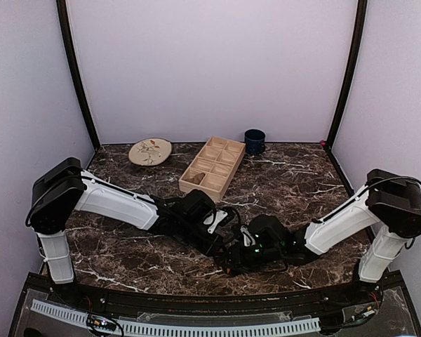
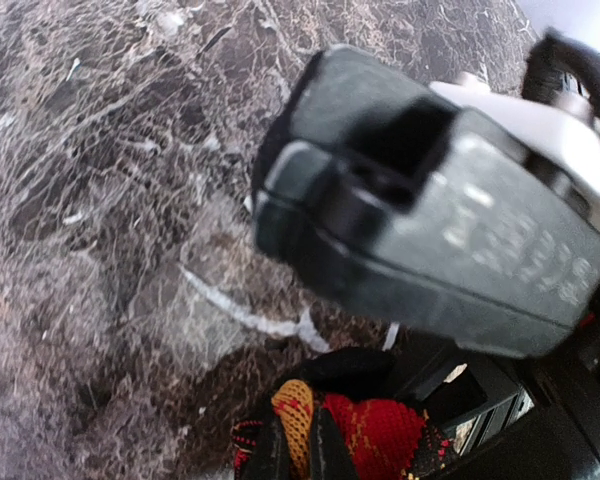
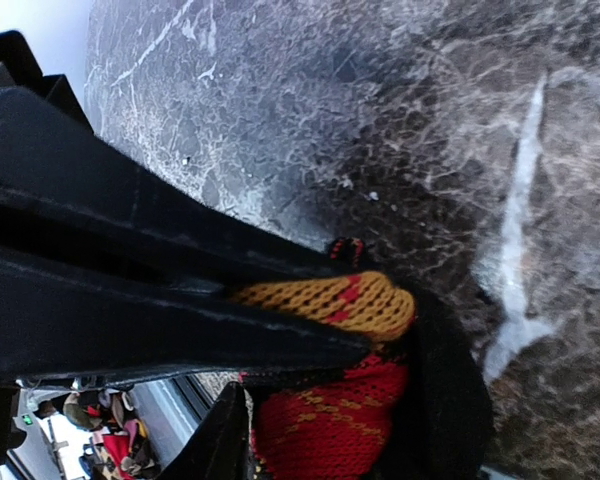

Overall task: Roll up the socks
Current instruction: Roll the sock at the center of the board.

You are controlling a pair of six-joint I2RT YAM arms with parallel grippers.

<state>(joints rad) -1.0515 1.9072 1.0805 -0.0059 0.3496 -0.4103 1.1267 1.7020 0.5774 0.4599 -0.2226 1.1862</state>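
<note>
Tray (image 1: 198, 189), plate (image 1: 150, 151), cup (image 1: 254, 141) — bhd sock (image 2: 380, 435)

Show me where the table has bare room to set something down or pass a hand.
Free: the back-right table between cup, tray and right arm; the near-left patch between left arm and table edge. Crowded: near centre, where left pincer and right pincer meet at the argyle sock; also the back row with the plate.

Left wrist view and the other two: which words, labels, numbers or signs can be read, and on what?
None can be read.
Pale marks on the dark housing of the right arm: too blurred to read.
The argyle sock: pattern only, no writing.
</note>
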